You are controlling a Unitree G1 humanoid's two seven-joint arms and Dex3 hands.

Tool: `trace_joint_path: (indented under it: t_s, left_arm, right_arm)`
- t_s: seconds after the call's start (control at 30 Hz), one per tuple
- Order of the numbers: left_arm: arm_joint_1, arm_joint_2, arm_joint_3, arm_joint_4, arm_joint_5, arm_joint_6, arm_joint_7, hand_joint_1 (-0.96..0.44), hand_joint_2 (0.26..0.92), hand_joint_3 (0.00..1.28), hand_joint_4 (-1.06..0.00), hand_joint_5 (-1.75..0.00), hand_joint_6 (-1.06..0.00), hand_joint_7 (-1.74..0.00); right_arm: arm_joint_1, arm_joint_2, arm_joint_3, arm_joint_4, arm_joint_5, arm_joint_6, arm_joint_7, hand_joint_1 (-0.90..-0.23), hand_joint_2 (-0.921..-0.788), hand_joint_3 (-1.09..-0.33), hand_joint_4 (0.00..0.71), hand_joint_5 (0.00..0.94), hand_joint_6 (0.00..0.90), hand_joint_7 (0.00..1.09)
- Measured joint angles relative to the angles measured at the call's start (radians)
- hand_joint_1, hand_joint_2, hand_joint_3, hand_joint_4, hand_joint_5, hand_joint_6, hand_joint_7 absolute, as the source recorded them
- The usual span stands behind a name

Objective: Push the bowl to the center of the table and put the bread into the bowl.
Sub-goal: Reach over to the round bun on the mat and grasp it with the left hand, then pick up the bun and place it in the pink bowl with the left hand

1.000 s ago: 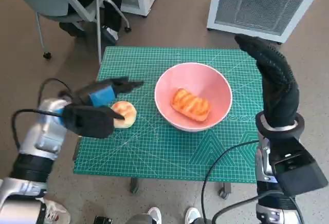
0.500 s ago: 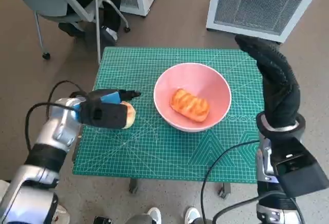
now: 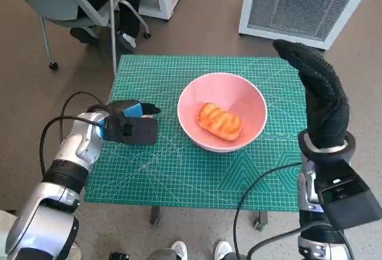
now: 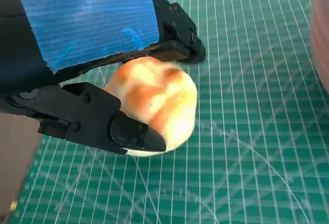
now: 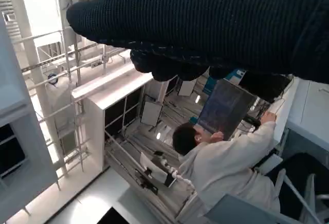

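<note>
Green cutting mat (image 3: 179, 170) covers the small bench, which stands on a brown floor with a grey chair (image 3: 65, 0) at the far left corner and a white grilled unit (image 3: 298, 6) beyond the far right. Since a second ago the left hand (image 3: 128, 130) has dropped from above the mat's left edge onto the round bread roll (image 4: 154, 103), which the head view showed then and hides now under the hand. In the left wrist view the black fingers (image 4: 97, 124) are closed round the roll from both sides, and the roll seems to touch the mat, though the contact line is hard to make out. The pink bowl (image 3: 250, 96) has kept its place near the middle of the bench, with a glazed bread piece (image 3: 219, 121) lying in it. The right hand (image 3: 319, 96) stays raised upright at the bench's right edge, its gloved fingers together and holding nothing. Open mat lies between the left hand and the bowl, and a wide bare strip runs along the near edge. A person in a white coat (image 5: 226, 165) shows in the right wrist view.
</note>
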Motion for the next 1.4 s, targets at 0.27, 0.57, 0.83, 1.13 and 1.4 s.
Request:
trace_joint_path:
  t_s: [0.27,0.57,0.83,1.13,1.4]
  left_arm:
    - [0.033,0.028,0.038,-0.086,-0.034,-0.038,-0.007,0.0,0.921,0.16,-0.57,-1.23,-0.54,-1.31]
    - [0.068,0.055,0.159,-0.368,-0.123,-0.008,-0.028,0.0,0.921,0.12,-0.61,-1.23,-0.58,-1.24]
    - [0.038,0.046,0.24,-0.604,-0.142,0.001,0.026,0.0,0.92,0.06,-0.7,-1.16,-0.63,-1.17]
    - [-0.029,-0.037,0.237,-0.695,-0.126,-0.035,0.137,0.0,0.92,0.05,-0.71,-1.13,-0.64,-1.17]
    - [-0.052,-0.131,0.173,-0.633,-0.128,-0.09,0.14,0.0,0.921,0.07,-0.7,-1.15,-0.61,-1.18]
  right_arm:
    - [0.0,0.001,0.001,-0.002,0.0,0.001,0.0,-0.546,-0.921,-0.742,0.303,0.003,-0.001,0.72]
    - [0.0,0.003,0.002,-0.002,0.0,0.003,0.0,-0.553,-0.921,-0.741,0.303,0.002,-0.001,0.72]
    - [-0.003,0.004,0.006,0.003,0.0,0.003,0.0,-0.555,-0.921,-0.738,0.305,0.003,-0.001,0.72]
    - [-0.006,0.006,0.009,0.015,0.0,0.003,0.0,-0.548,-0.921,-0.741,0.304,0.003,-0.001,0.72]
    - [-0.008,0.009,0.013,0.015,0.0,0.003,0.0,-0.546,-0.921,-0.742,0.304,0.002,-0.001,0.72]
